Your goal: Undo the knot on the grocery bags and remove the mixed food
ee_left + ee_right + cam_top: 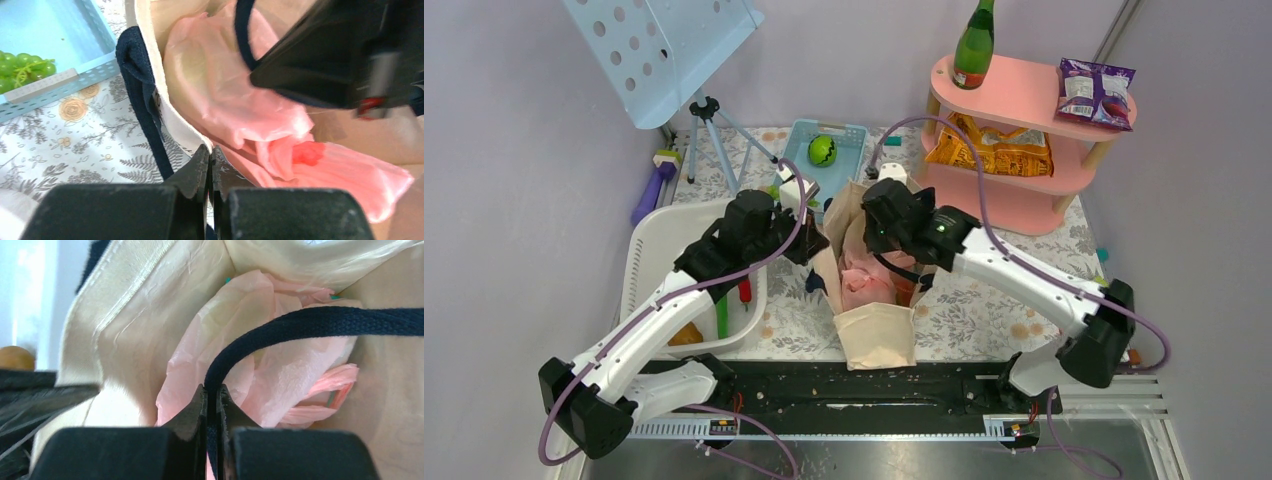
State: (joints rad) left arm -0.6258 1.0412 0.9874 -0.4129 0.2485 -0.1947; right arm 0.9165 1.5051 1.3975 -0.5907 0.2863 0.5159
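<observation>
- Canvas tote [879, 340]: mid-table, betw. the 2 arms. Long axis runs near-to-far; closed base on the table, open mouth facing up.
- Tote material: beige woven cloth, soft, creased. The near end is a flat rectangular panel and the mouth is spread wide.
- Pink plastic bag [864, 282]: sits inside the tote's mouth. Thin, translucent, crinkled film in a rounded lump. Its top is bunched into a darker pink twist [307, 152], seen in the left wrist view.
- Handle [310, 322]: flat dark webbing w/ a ribbed weave. It arcs across the pink bag, then drops down to the right fingertips.
- Left gripper [210, 165]: jaws pressed together, pinching the tote's cream rim at its left side. A 2nd dark strap hangs just beside it.
- Right gripper [214, 400]: jaws pressed together on the handle, over the tote's right side.
- Tablecloth [90, 145]: pale, w/ a fern and rose print.
</observation>
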